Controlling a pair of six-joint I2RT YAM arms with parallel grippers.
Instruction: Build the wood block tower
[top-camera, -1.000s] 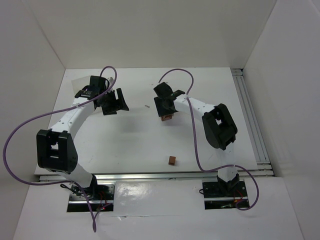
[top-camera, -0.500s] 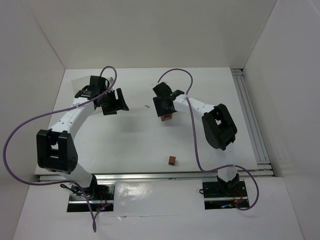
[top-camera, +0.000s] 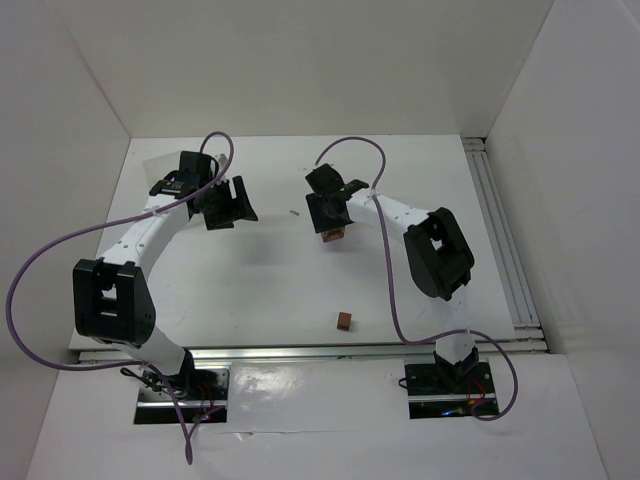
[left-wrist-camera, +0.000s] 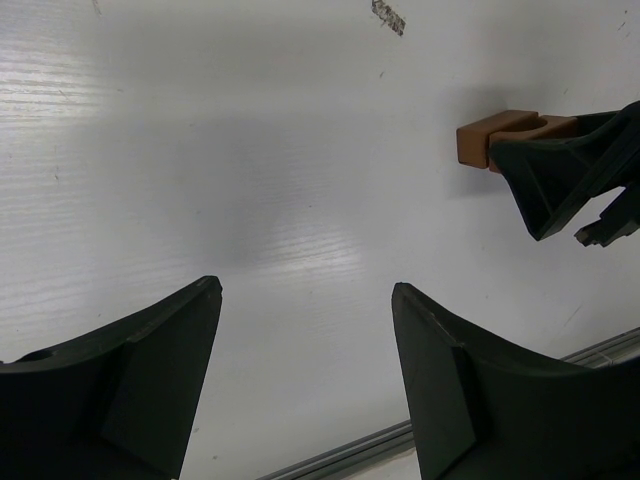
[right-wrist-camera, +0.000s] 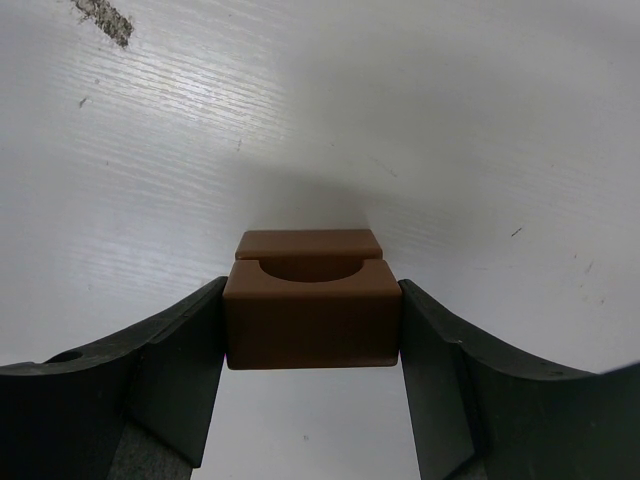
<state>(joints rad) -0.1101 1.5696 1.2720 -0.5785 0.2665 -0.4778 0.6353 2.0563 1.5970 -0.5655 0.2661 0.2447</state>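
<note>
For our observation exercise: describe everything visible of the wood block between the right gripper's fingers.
The wood block looks like smooth reddish-brown wood: a short box with rounded edges and a half-round notch in one face. It sits level, clamped by the right gripper, its fingers pressing two opposite sides, above the white table. A second brown block shows just beyond it; whether they touch cannot be told.

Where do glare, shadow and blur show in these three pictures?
Top external view: glare on the glossy white strip between the arm bases. Left wrist view: a soft grey shadow on the white table; the black left gripper looks slightly soft. Right wrist view: the reddish-brown notched wooden block is sharp, dark shadow behind it.
</note>
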